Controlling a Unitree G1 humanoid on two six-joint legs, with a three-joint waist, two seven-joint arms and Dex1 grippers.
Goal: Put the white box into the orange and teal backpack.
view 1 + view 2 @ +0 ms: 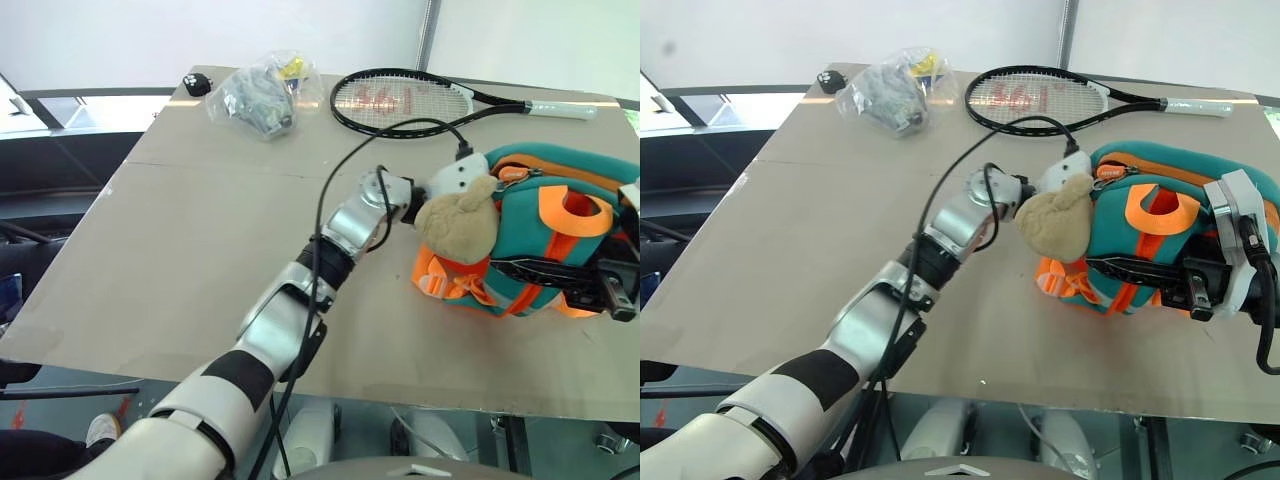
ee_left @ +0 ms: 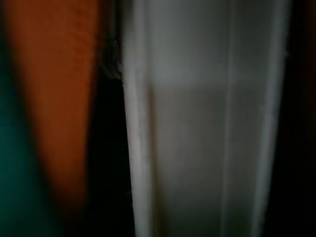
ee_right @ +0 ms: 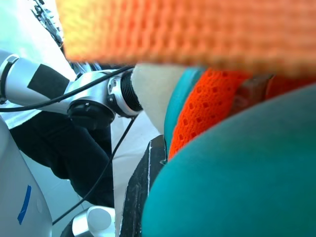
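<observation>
Tan board covers the table point(image 1: 180, 260), with a pale wall behind and dark floor showing past its edges.

The white box point(image 2: 197, 123) appears in the left wrist view as a plain, smooth white panel seen very close. Its long edges run straight, and no lettering can be made out. Beside it are a band of orange and a band of teal, so I judge it to be at or just inside the mouth of the orange and teal backpack point(image 1: 545, 170). How deep it sits cannot be told.

The backpack lies near the table's right edge. It is teal on the outside with orange trim and orange straps bunched beneath. A tan plush toy point(image 1: 458, 225) hangs at its near end and hides the tip of the left tool point(image 1: 456, 178), so I cannot tell whether that tool is wide or narrow, or whether it grips the box. The right tool point(image 1: 1130, 270) is closed on the backpack's front and seems to be steadying it.

The main risk is the box catching on the orange lining or on the toy. It would then push the soft bag along the table instead of sliding in. Letting go too soon could leave the box half out. If the right tool's hold slips, the opening may collapse.

Farther away lie a tennis racket point(image 1: 400, 100), a crumpled clear plastic bag point(image 1: 262, 92) and a small black object point(image 1: 197, 85).
</observation>
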